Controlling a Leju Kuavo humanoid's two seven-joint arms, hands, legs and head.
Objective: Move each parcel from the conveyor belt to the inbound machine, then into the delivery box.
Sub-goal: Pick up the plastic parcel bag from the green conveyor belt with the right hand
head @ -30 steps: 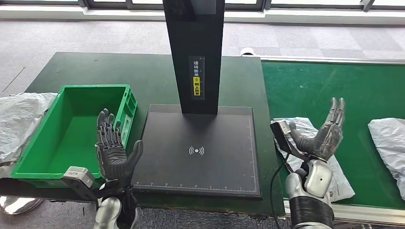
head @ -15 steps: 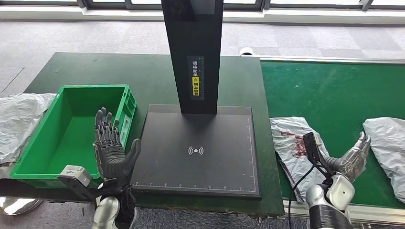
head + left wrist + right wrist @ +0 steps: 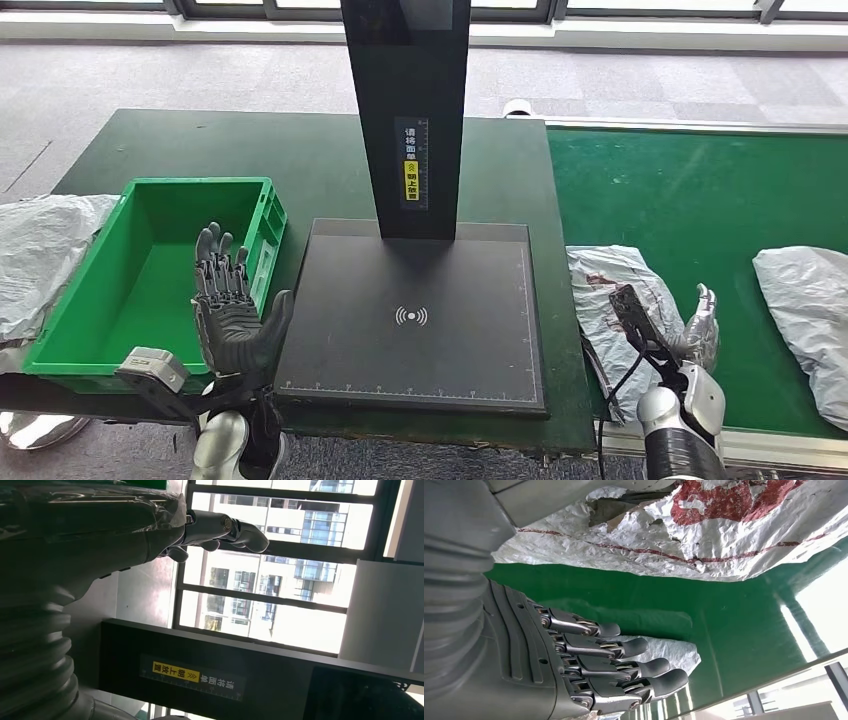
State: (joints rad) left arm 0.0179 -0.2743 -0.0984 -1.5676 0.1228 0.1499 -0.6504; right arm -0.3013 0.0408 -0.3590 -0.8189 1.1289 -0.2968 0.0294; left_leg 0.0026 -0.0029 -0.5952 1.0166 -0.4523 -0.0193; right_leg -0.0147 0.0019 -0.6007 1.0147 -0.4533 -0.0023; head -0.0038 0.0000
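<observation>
A crumpled silver parcel with red print lies on the green conveyor belt at its near left. My right hand is low beside that parcel's right side, fingers straight and apart, holding nothing. A second silver parcel lies further right on the belt. My left hand is raised palm-up, fingers spread, between the green delivery box and the black inbound machine plate. Its fingertips show in the left wrist view.
The machine's black post rises behind the plate. Another silver bag lies left of the green box. The belt's near rail runs by my right arm.
My right hand has dropped from a raised pose above the near parcel to low beside its right side, then shifted slightly left toward it. The left hand has barely moved.
</observation>
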